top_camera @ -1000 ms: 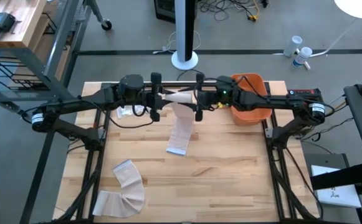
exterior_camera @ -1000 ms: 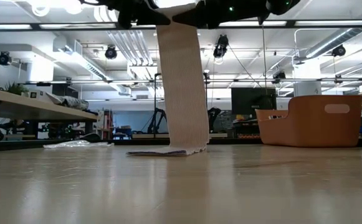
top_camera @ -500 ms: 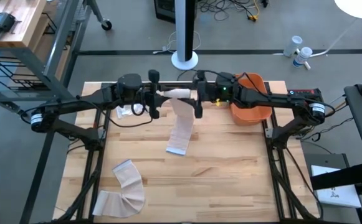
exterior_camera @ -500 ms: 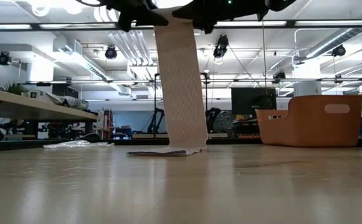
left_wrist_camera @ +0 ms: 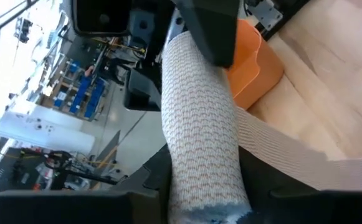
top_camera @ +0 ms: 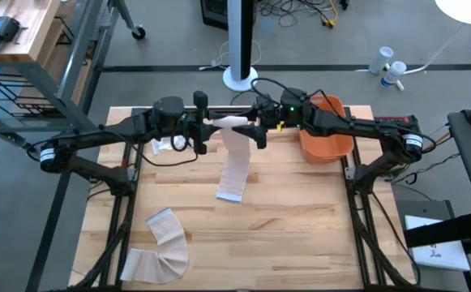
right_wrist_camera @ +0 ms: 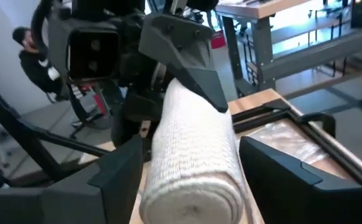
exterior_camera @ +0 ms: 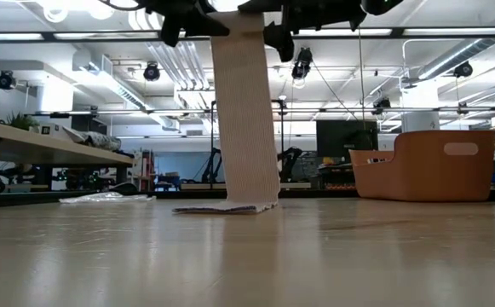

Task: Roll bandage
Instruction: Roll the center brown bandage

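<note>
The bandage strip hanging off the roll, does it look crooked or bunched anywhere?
The hanging strip drops flat from the roll, but its end lies folded on the table. A second loose bandage lies curled near the front left corner.

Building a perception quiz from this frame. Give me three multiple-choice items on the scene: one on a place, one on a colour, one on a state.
1. Where does the bandage's loose tail end?
A. In the bin
B. On the tabletop
C. Off the table's edge

2. What colour is the bin?
A. Orange
B. Blue
C. White

3. How do the right gripper's fingers stand?
A. Shut on the bin
B. Shut on the tail
C. Apart, on either side of the roll

Key: 1 B, the bandage tail lies on the table. 2 A, the bin is orange. 3 C, in the right wrist view the right gripper has gaps between its fingers and the bandage roll, whose other end the left gripper holds.
</note>
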You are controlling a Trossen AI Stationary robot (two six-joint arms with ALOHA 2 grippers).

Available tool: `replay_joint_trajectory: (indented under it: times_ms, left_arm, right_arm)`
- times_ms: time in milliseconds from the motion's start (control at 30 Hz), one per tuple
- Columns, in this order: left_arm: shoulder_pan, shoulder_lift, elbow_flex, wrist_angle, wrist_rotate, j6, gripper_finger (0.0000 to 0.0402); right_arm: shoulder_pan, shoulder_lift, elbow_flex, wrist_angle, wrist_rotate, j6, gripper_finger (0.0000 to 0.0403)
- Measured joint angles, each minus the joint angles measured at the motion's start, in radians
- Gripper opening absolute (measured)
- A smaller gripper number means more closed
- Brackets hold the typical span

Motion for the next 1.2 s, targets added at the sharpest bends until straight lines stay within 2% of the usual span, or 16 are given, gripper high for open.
replay_joint_trajectory:
  times_ms: [200, 433, 700, 1033, 1200]
  left_arm:
    - [0.000, 0.000, 0.000, 0.014, 0.005, 0.015, 0.0113]
    - [0.000, 0.000, 0.000, 0.031, 0.006, 0.035, 0.0102]
    - [0.002, 0.000, 0.000, 0.054, 0.007, 0.067, 0.0115]
    - [0.034, 0.000, 0.000, 0.099, 0.011, 0.114, 0.0104]
    - [0.074, 0.000, 0.000, 0.099, 0.085, 0.115, 0.0116]
  right_arm:
    - [-0.001, 0.002, -0.001, 0.002, 0.000, 0.137, 0.0279]
    - [-0.006, 0.002, 0.000, 0.030, 0.000, 0.235, 0.0291]
    - [-0.007, 0.002, 0.002, 0.047, -0.001, 0.294, 0.0278]
    - [-0.007, 0.002, 0.002, 0.052, 0.003, 0.404, 0.0266]
    - [-0.007, 0.002, 0.002, 0.061, 0.006, 0.455, 0.0261]
